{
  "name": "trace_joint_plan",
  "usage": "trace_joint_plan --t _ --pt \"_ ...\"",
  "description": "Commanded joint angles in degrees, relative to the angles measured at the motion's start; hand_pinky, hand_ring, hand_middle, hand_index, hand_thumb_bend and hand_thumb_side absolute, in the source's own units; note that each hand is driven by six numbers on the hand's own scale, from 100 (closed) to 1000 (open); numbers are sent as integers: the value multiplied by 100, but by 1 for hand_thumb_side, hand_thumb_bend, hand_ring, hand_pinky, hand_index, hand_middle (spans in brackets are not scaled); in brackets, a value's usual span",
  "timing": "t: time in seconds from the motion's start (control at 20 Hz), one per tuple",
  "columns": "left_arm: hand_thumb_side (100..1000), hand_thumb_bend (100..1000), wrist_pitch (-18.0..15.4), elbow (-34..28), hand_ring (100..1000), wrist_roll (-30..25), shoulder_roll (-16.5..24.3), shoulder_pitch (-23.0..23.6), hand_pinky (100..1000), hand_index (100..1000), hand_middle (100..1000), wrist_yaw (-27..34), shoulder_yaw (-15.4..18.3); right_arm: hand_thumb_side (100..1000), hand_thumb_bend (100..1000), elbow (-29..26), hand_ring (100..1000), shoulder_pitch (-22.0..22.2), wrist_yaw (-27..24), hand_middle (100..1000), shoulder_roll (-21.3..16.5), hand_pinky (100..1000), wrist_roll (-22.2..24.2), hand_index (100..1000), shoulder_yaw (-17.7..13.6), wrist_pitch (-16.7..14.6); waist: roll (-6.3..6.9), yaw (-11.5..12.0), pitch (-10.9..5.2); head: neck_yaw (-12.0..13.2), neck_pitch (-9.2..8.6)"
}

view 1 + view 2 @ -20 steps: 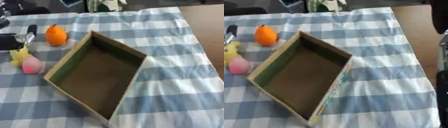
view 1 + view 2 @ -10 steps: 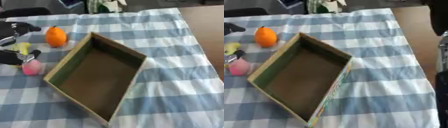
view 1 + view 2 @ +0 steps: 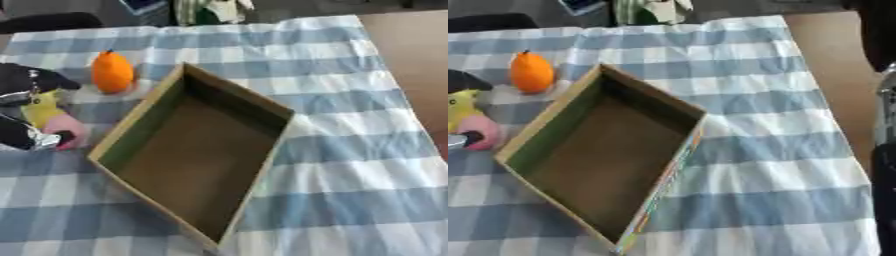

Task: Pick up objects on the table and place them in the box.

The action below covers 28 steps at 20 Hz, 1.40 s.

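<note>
Left eye view is showing you the cardboard box (image 3: pixel 197 160) sitting empty on the checked desk (image 3: pixel 350 150), so nothing is placed yet. Your left hand (image 3: pixel 26 115) is reaching in at the left edge, its fingers curling around the yellow toy (image 3: pixel 42 107) and the pink ball (image 3: pixel 68 127) just beside the box; whether they are actually gripping, you cannot tell. The orange (image 3: pixel 113 73) is waiting untouched beyond. Your right hand shows only at the right edge of the right eye view.

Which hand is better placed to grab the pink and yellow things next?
The left hand. It is already at the pink object and yellow object, left of the box. No right hand shows near them.
</note>
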Motion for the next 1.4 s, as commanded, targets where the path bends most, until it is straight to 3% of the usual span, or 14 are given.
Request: trace_joint_plan --t 0.05,0.45,0.8,0.95,1.4 --pt "775 472 33 -125 871 -350 272 -60 744 1000 857 127 129 645 100 -29 650 -87 4 533 -100 787 31 778 -23 -14 -5 11 -93 21 -39" --pt "729 499 225 -262 846 -1179 258 -81 724 1000 814 42 221 642 100 -25 649 -87 5 531 -103 788 53 777 -33 -19 -17 7 -64 32 -58" --pt "534 397 343 -199 829 -1262 220 -76 688 1000 792 -362 220 642 100 -17 649 -91 2 529 -107 789 72 776 -39 -27 -23 -5 -34 47 -76" --pt "471 392 381 -188 826 -1263 175 -95 678 1000 793 -503 230 642 100 -14 649 -88 2 528 -106 789 84 775 -42 -25 -25 -8 -21 51 -85" --pt "486 340 415 -172 792 -1263 -4 -174 643 967 748 -970 145 639 100 -13 649 -80 3 527 -95 791 101 775 -59 -18 -28 -31 6 79 -107"
